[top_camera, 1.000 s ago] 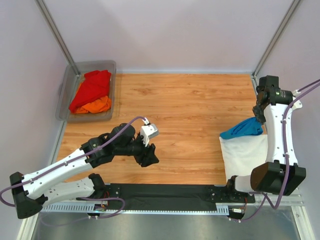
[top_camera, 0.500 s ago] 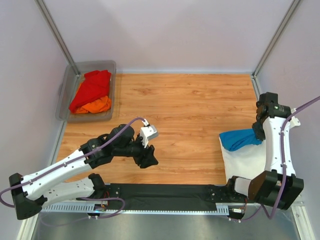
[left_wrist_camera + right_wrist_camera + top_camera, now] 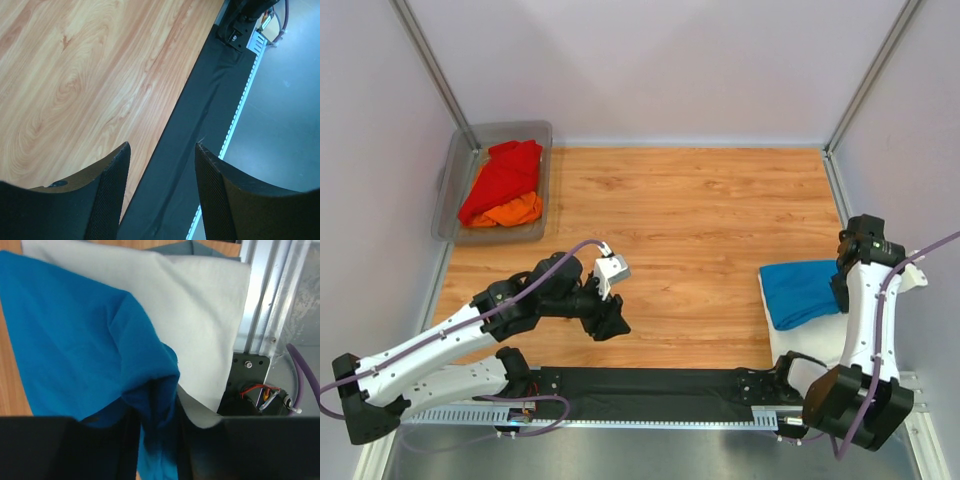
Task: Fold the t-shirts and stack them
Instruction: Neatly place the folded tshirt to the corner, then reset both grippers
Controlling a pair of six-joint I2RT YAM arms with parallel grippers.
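Observation:
A bright blue t-shirt [image 3: 800,292] lies folded on top of a white t-shirt [image 3: 812,337] at the table's right edge. My right gripper [image 3: 840,291] is down at the blue shirt's right side. In the right wrist view the gripper [image 3: 157,415] is opening on a raised fold of the blue t-shirt [image 3: 85,330], with the white t-shirt [image 3: 200,305] spread beneath. A red t-shirt [image 3: 505,178] and an orange t-shirt [image 3: 510,212] lie crumpled in the tub. My left gripper [image 3: 610,318] hovers near the front centre-left, open and empty [image 3: 161,145].
The grey see-through tub [image 3: 453,195] stands at the back left corner. A black mat strip [image 3: 650,385] runs along the table's near edge. A metal rail [image 3: 270,290] borders the table just right of the white shirt. Walls enclose the back and both sides.
My right arm has swung toward the near edge and lowered, and the blue t-shirt went from a hanging bunch to lying mostly over the white one, its right end still raised. The left gripper drifted slightly down-left.

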